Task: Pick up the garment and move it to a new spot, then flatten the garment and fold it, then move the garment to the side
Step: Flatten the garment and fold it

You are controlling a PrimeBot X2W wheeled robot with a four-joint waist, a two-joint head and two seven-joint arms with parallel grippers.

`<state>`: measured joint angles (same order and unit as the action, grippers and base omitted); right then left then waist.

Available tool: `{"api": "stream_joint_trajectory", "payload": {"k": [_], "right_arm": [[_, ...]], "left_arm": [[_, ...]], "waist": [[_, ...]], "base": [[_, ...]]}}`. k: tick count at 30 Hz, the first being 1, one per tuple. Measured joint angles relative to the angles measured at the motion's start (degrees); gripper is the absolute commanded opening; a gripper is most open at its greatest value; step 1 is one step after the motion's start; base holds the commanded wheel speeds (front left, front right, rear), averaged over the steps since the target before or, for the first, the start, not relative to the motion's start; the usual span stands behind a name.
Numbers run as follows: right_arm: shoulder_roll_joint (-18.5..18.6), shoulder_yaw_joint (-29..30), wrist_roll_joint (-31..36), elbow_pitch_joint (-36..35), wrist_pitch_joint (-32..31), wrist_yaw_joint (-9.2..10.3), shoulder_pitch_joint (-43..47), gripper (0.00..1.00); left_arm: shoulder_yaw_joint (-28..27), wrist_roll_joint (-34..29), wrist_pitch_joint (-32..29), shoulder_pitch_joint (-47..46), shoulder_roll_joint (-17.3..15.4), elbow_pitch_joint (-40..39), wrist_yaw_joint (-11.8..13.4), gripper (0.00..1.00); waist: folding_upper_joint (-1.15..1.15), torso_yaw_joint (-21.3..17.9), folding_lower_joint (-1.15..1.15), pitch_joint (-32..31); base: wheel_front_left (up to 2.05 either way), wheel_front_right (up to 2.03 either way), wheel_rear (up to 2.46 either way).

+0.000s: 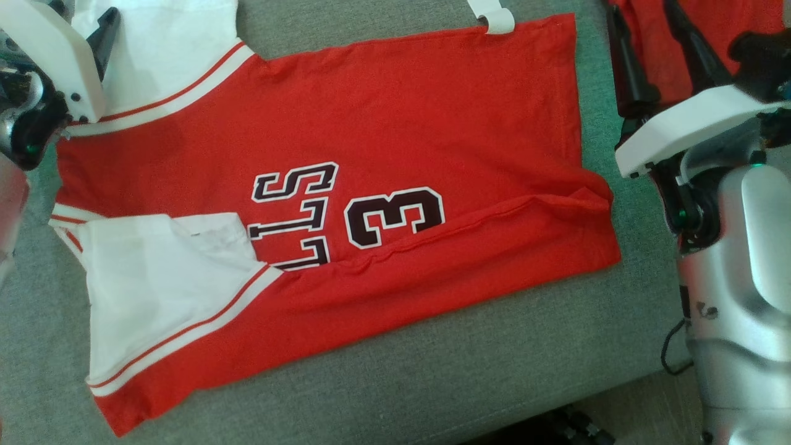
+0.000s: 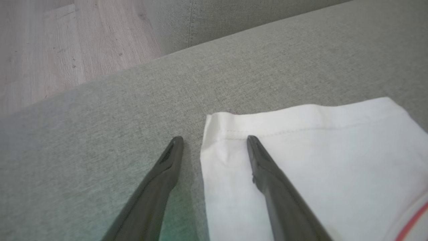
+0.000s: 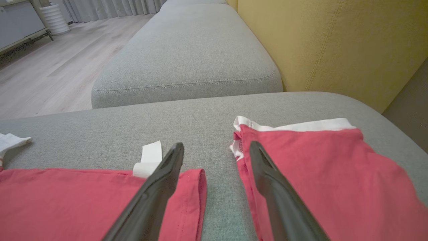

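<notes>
At the left end of the grey sofa cushion (image 1: 432, 377), the left gripper (image 2: 214, 138) straddles the edge of the white sleeve (image 2: 317, 157), fingers spread. The red jersey (image 1: 401, 123) lies flat across the middle. At the right, the right gripper (image 3: 216, 144), also spread, hangs over the gap between the jersey's hem and another red garment (image 3: 317, 174).

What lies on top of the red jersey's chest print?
A white sleeve folded onto the jersey covers part of the lettering; those hidden letters cannot be read.

left tool (image 2: 214, 139) spread wide, one finger (image 2: 271, 177) over the white sleeve (image 2: 317, 160) at its hemmed corner, other over grey sofa cushion (image 2: 100, 134), wood floor (image 2: 50, 43) beyond.
</notes>
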<state>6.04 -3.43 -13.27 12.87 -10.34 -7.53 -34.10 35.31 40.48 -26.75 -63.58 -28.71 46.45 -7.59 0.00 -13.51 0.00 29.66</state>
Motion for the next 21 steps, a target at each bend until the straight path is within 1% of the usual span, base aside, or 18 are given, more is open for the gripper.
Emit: {"api": "stream_joint_trajectory", "payload": {"k": [4,5,6,7,10,13,18,21], "right_arm": [[0.02,0.0,0.23,-0.01,0.0,0.0,-0.65,1.0],[0.02,-0.01,0.23,-0.02,0.0,0.0,-0.77,1.0],[0.05,0.01,0.23,-0.02,0.0,0.0,-0.81,1.0],[0.12,0.04,0.23,-0.02,-0.01,0.0,-0.81,1.0],[0.37,0.38,0.26,-0.01,-0.05,0.0,-0.81,1.0],[0.99,0.49,0.76,0.12,-0.24,0.0,-0.81,1.0],[2.6,-0.02,0.13,0.96,-0.85,0.0,-0.88,1.0],[4.24,-0.62,-1.11,2.31,-1.91,0.0,-0.93,1.0]], "left_arm": [[0.96,1.88,-1.11,-0.69,-0.12,0.38,0.0,1.0],[1.3,2.88,-1.79,-0.81,-0.12,0.42,0.0,0.87],[1.56,3.94,-2.52,-0.9,-0.12,0.33,0.01,0.38],[1.94,4.94,-3.18,-1.01,-0.13,-0.01,0.01,0.0],[3.57,7.34,-4.0,-1.04,-0.12,-1.42,0.01,0.0],[4.68,7.91,-1.75,-0.85,-0.09,-1.74,0.01,0.0],[6.27,7.83,7.28,0.19,0.22,-2.89,0.01,0.0],[7.28,7.46,12.67,0.4,1.2,-4.58,0.0,0.0]], "waist": [[0.0,-0.1,0.0,0.17],[0.0,-0.11,0.0,0.2],[0.0,-0.09,0.0,0.21],[0.0,-0.02,-0.01,0.21],[0.0,0.4,0.0,0.16],[0.0,1.22,0.0,-0.26],[0.0,3.28,0.0,-1.94],[0.0,5.21,0.0,-3.28]], "base": [[0.0,0.0,0.0],[0.0,0.0,0.0],[0.0,0.0,0.0],[0.0,0.0,0.0],[0.0,0.0,0.0],[0.0,0.0,0.0],[0.0,0.0,0.0],[0.0,0.0,0.0]]}}
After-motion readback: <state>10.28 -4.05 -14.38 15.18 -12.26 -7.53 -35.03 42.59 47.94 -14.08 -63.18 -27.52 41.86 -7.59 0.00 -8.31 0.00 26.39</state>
